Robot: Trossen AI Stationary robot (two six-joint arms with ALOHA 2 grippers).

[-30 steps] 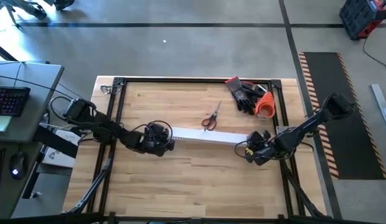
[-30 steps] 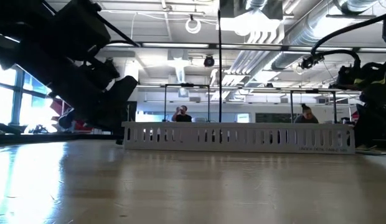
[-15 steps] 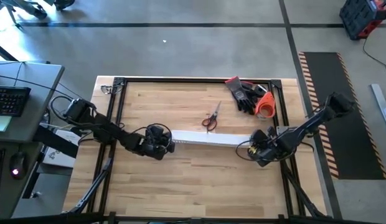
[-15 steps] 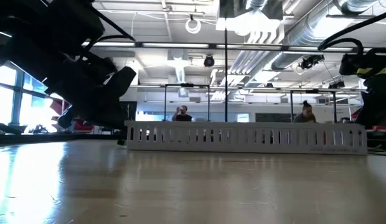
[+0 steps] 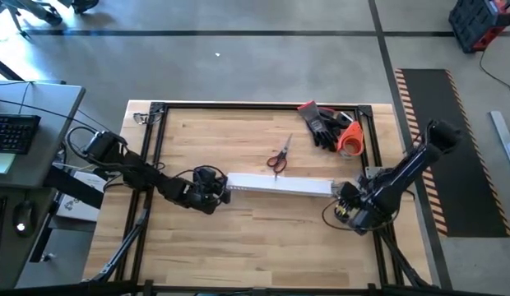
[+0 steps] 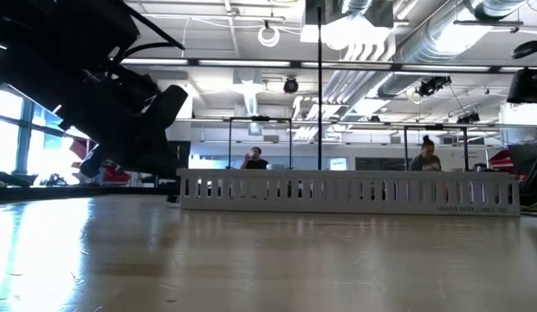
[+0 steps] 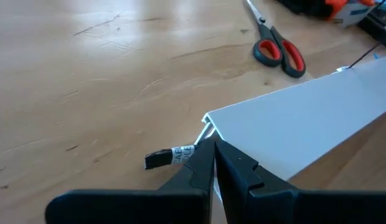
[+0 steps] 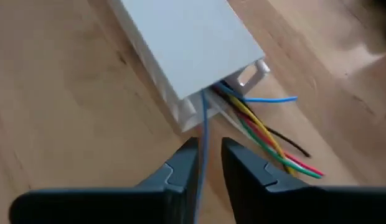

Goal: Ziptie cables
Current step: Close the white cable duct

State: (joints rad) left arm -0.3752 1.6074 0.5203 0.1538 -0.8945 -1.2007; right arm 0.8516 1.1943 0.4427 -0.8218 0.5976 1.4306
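Left pincer (image 7: 213,163), fingers nearly together, sits at the left end of a white cable duct (image 5: 278,185) on the wooden desk (image 5: 238,247), right at the duct's corner; a small black-and-white labelled tag (image 7: 169,157) lies on the wood just beside the fingertips. Right pincer (image 8: 208,163), at the duct's opposite end near the desk's right edge, holds its fingers narrowly apart with a single blue wire (image 8: 202,134) running down between them; whether the fingers actually press on it cannot be told.

From that open end of the duct (image 8: 193,50) spills a fan of thin cables (image 8: 268,140) in blue, yellow, red, green and black, lying loose on the wood just beside the blue strand. In the high view the left pincer (image 5: 212,187) meets the duct's left end, and the right pincer (image 5: 350,205) lies just off its right end.

Red-handled scissors (image 5: 278,155) rest on the desk just behind the duct, also seen in the left wrist view (image 7: 277,43). Dark work gloves (image 5: 322,125) and an orange object (image 5: 350,138) lie together at the far right corner. From desk level, the duct's comb-slotted side wall (image 6: 346,191) stretches across the scene, with two people (image 6: 253,159) seated far back in the room.
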